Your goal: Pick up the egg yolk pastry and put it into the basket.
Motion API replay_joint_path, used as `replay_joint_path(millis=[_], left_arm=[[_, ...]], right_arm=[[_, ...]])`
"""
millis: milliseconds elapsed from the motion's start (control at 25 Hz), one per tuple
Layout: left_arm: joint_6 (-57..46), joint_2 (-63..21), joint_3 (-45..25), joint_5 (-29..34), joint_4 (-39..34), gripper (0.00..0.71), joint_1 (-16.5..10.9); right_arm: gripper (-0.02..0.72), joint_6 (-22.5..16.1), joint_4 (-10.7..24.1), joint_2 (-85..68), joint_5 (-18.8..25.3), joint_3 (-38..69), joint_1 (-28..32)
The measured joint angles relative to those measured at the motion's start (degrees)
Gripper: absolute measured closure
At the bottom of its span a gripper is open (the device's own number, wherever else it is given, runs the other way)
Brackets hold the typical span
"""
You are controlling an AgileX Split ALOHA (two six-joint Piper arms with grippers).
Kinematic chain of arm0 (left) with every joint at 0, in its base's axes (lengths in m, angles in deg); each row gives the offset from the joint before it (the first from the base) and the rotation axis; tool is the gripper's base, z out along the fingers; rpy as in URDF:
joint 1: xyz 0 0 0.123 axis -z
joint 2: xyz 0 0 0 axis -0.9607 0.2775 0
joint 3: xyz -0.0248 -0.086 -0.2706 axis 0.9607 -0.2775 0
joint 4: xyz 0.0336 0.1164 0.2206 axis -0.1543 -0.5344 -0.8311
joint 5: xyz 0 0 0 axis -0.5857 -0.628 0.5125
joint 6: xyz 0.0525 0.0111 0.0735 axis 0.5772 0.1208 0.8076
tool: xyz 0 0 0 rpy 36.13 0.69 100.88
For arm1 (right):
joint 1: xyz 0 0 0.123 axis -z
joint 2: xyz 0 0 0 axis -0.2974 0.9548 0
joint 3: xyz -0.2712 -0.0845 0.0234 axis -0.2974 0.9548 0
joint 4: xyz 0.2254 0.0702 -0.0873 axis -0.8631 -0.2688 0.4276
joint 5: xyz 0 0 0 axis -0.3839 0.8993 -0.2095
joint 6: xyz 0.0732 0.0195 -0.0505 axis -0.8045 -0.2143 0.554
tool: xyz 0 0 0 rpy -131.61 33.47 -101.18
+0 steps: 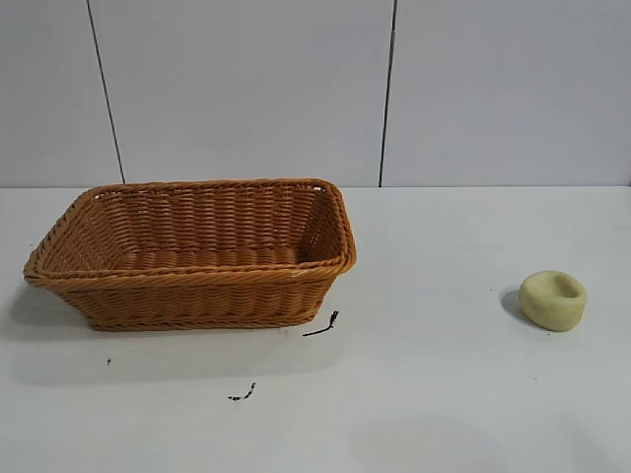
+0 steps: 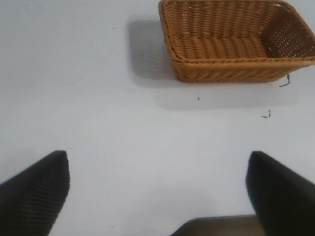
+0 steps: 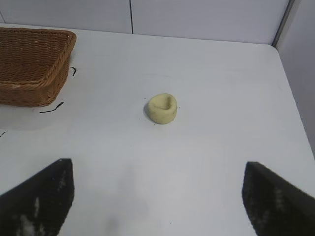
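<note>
The egg yolk pastry (image 1: 553, 300) is a small pale yellow-green puck with a dented top, lying on the white table at the right. It also shows in the right wrist view (image 3: 163, 108), ahead of my right gripper (image 3: 158, 189), which is open, empty and well short of it. The orange-brown wicker basket (image 1: 192, 286) stands at the left of the table and is empty. It shows in the left wrist view (image 2: 236, 64), far ahead of my left gripper (image 2: 158, 182), which is open and empty. Neither arm shows in the exterior view.
Two small black marks (image 1: 321, 326) lie on the table just in front of the basket's right corner. The table's right edge (image 3: 294, 98) runs close to a grey wall panel. A grey panelled wall (image 1: 296, 89) stands behind the table.
</note>
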Motion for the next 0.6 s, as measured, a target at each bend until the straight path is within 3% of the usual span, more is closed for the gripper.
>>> replay_joint_path(millis=[440, 600], left_arm=[[0.0, 0.0, 0.0, 0.0, 0.0, 0.015, 0.0], [0.0, 0.0, 0.0, 0.0, 0.0, 0.015, 0.0]], right_arm=[[0.059, 0.0, 0.0, 0.0, 0.0, 0.0, 0.0], [0.020, -0.3, 0.0, 2.2, 0.1, -0.7, 0.0]])
